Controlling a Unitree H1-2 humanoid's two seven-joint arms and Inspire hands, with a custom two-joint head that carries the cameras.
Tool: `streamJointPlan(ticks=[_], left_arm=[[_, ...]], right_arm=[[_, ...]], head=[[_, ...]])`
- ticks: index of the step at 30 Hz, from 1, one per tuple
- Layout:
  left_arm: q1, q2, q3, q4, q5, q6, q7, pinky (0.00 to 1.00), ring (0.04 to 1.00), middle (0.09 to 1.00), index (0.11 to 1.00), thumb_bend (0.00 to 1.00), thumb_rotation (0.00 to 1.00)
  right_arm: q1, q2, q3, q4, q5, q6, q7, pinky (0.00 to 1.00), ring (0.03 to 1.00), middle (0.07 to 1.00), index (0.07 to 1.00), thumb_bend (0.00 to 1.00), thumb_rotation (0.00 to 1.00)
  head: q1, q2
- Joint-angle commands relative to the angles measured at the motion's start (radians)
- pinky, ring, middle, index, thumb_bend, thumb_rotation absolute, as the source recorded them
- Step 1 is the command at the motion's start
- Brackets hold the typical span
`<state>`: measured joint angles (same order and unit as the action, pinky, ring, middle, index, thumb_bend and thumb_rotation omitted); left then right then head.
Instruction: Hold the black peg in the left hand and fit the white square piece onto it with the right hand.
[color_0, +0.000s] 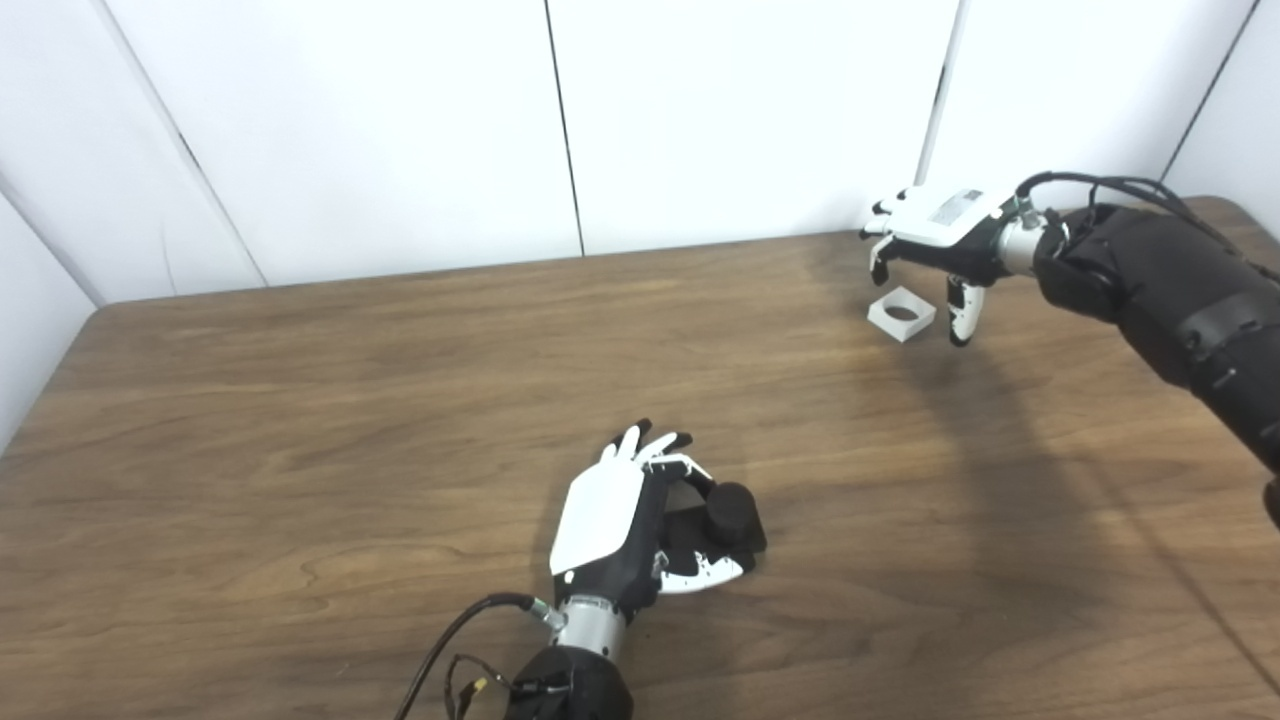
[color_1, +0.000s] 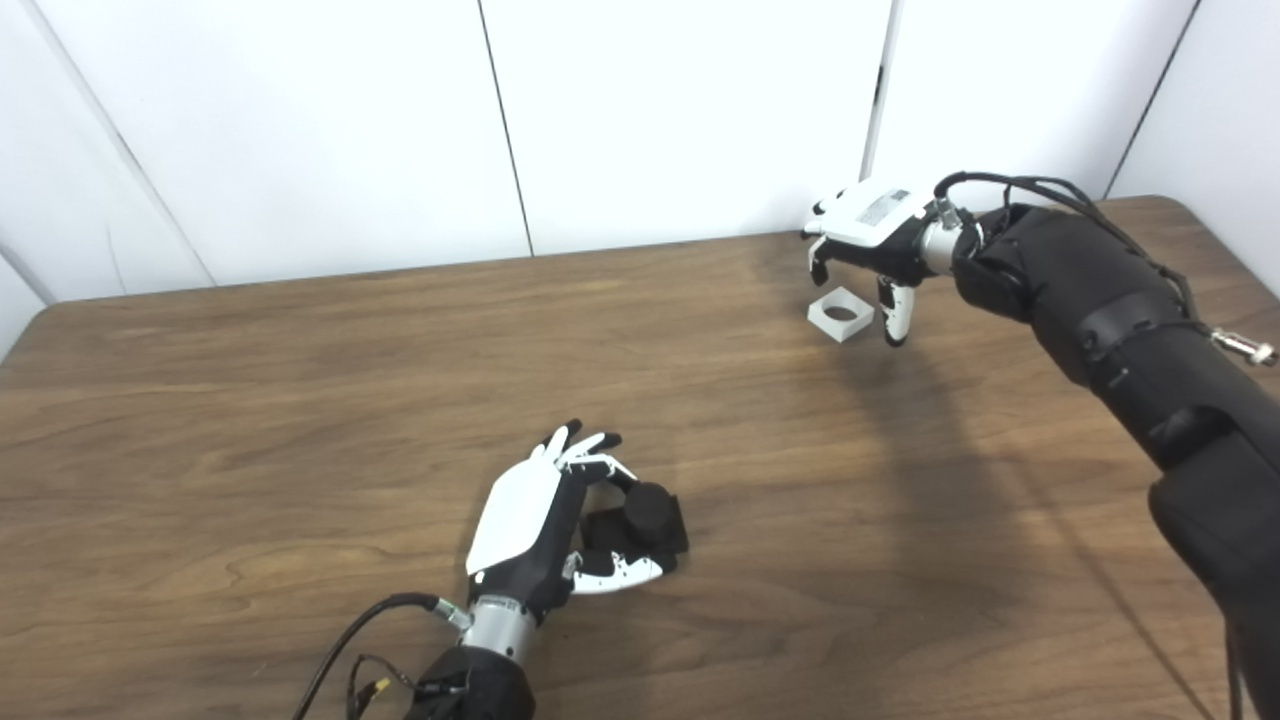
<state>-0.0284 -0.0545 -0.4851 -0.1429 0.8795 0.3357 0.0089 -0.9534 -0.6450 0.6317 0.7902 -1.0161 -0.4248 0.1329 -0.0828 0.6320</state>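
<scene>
A: Where is the black peg (color_0: 733, 512)?

B: Near the front of the wooden bench (color_0: 300, 420), on its square base — the left hand (color_0: 625, 520) curls around it, fingers and thumb on either side.

A: And the white square piece (color_0: 902, 314)?

B: Far right, lying flat near the back wall. The right hand (color_0: 935, 245) hangs just above it, fingers spread, grasping nothing. Bare wood separates the two parts — nothing blocks the way.

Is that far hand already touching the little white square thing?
Apart. In the left eye view the right hand hovers above the white square piece, fingers spread open, with bare table showing between them.
</scene>
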Motion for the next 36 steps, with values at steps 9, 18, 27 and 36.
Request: streamJointPlan(ticks=[9, 18, 27, 36], left_arm=[[0.005, -0.004, 0.0, 0.059, 0.015, 0.019, 0.014, 1.0, 1.0, 0.885, 0.486, 0.52, 0.07], [0.007, 0.003, 0.002, 0.059, 0.014, 0.015, 0.023, 1.0, 1.0, 0.882, 0.486, 0.52, 0.07], [0.011, 0.002, 0.004, 0.053, 0.013, 0.017, 0.027, 1.0, 1.0, 0.884, 0.486, 0.52, 0.07], [0.01, 0.002, 0.002, 0.056, 0.016, 0.015, 0.03, 1.0, 1.0, 0.884, 0.486, 0.52, 0.07]], right_arm=[[-0.08, -0.013, -0.004, 0.025, -0.005, -0.034, -0.05, 1.0, 1.0, 0.941, 0.729, 0.87, 0.14], [-0.087, 0.01, 0.005, 0.055, -0.009, -0.03, -0.044, 1.0, 1.0, 0.943, 0.735, 0.86, 0.14], [-0.089, 0.027, 0.016, 0.073, -0.022, -0.021, -0.041, 1.0, 0.999, 0.942, 0.737, 0.87, 0.15], [-0.101, 0.041, 0.029, 0.1, -0.027, -0.03, -0.065, 1.0, 1.0, 0.944, 0.732, 0.87, 0.17]], head=[[0.003, 0.001], [0.003, 0.0], [0.006, -0.002], [0.008, -0.005]])
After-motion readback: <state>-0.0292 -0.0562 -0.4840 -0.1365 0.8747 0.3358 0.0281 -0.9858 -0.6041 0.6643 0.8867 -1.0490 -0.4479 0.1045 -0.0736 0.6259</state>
